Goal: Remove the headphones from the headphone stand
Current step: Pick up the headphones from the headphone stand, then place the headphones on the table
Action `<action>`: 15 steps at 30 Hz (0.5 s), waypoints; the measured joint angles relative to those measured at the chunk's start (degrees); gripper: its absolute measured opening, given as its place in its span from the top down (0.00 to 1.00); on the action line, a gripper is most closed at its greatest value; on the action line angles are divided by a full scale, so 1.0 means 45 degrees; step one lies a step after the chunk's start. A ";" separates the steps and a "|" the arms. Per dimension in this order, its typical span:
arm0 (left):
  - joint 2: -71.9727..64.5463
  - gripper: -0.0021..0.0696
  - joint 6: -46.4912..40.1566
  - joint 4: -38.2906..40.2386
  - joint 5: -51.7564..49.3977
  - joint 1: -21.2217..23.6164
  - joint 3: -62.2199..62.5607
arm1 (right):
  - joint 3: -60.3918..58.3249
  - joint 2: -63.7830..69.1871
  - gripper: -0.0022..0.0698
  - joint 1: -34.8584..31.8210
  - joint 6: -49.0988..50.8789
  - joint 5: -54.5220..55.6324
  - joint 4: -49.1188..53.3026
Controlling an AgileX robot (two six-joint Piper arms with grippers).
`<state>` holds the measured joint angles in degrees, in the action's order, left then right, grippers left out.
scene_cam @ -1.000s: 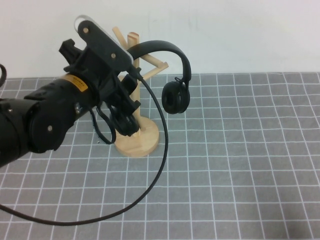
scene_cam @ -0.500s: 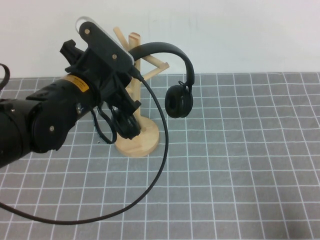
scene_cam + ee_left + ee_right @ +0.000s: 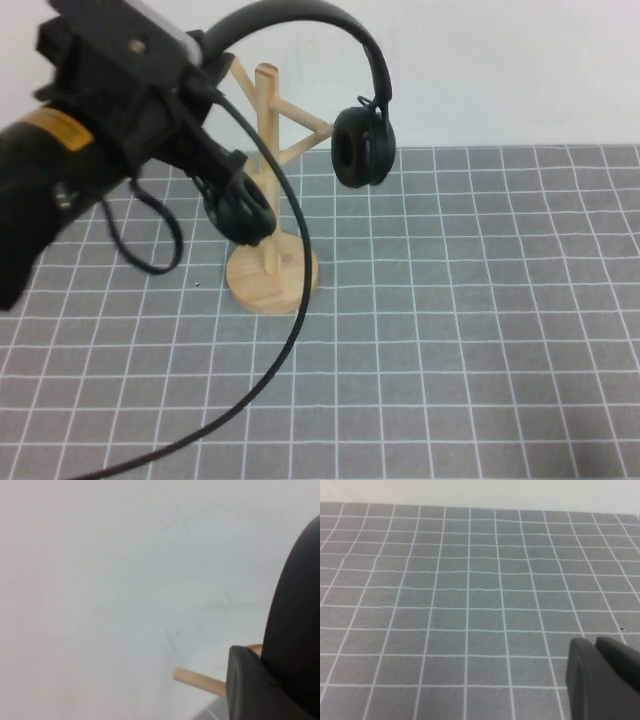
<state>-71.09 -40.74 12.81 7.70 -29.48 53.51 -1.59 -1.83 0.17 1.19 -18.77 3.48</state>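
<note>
Left claw [image 3: 215, 185] grips matte arched headphones [image 3: 362, 148]; right claw [image 3: 602, 680] parked.

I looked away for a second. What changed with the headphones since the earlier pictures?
The left claw, shut on the headphones, rose and lifted them: the headband now arches above the headphone stand. The stand stayed put. The right claw hangs over bare mat.

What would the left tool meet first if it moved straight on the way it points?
Probably the white wall; the left tool, holding the headphones, may clear the headphone stand, depth unclear. The right tool hovers over the mat.
</note>
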 joint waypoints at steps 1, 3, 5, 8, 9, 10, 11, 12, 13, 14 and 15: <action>0.0232 0.76 0.0055 0.0121 -0.0405 0.0000 0.0000 | 0.0000 0.0000 0.98 0.0000 0.0000 0.0000 0.0000; 0.0703 0.76 0.0121 0.0400 -0.1358 -0.0072 0.0000 | 0.0000 0.0000 0.98 0.0000 0.0000 0.0000 0.0000; 0.0943 0.76 0.0174 0.0682 -0.2252 -0.0331 0.0000 | 0.0000 0.0000 0.98 0.0000 0.0000 0.0000 0.0000; 0.0936 0.76 0.0200 0.0960 -0.3688 -0.1056 0.0055 | 0.0000 0.0000 0.98 0.0000 0.0000 0.0000 0.0000; 0.0857 0.76 0.0200 0.1115 -0.4128 -0.1347 0.0116 | 0.0000 0.0000 0.98 0.0000 0.0000 0.0000 0.0000; 0.0731 0.76 0.0200 0.1290 -0.4487 -0.1630 0.0144 | 0.0000 0.0000 0.98 0.0000 0.0000 0.0000 0.0000; 0.0576 0.76 0.0200 0.1528 -0.4795 -0.1887 0.0169 | 0.0000 0.0000 0.98 0.0000 0.0000 0.0000 0.0000; 0.0379 0.76 0.0229 0.1742 -0.5074 -0.2105 0.0198 | 0.0000 0.0000 0.98 0.0000 0.0000 0.0000 0.0000; 0.0154 0.76 0.0227 0.1882 -0.5273 -0.2254 0.0226 | 0.0000 0.0000 0.98 0.0000 0.0000 0.0000 0.0000; -0.0096 0.76 0.0256 0.2054 -0.5502 -0.2391 0.0226 | 0.0000 0.0000 0.98 0.0000 0.0000 0.0000 0.0000; -0.0378 0.76 0.0260 0.2237 -0.5753 -0.2457 0.0226 | 0.0000 0.0000 0.98 0.0000 0.0000 0.0000 0.0000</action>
<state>-72.79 -39.56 22.87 -18.19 -40.54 54.53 -1.59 -1.83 0.17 1.19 -18.77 3.48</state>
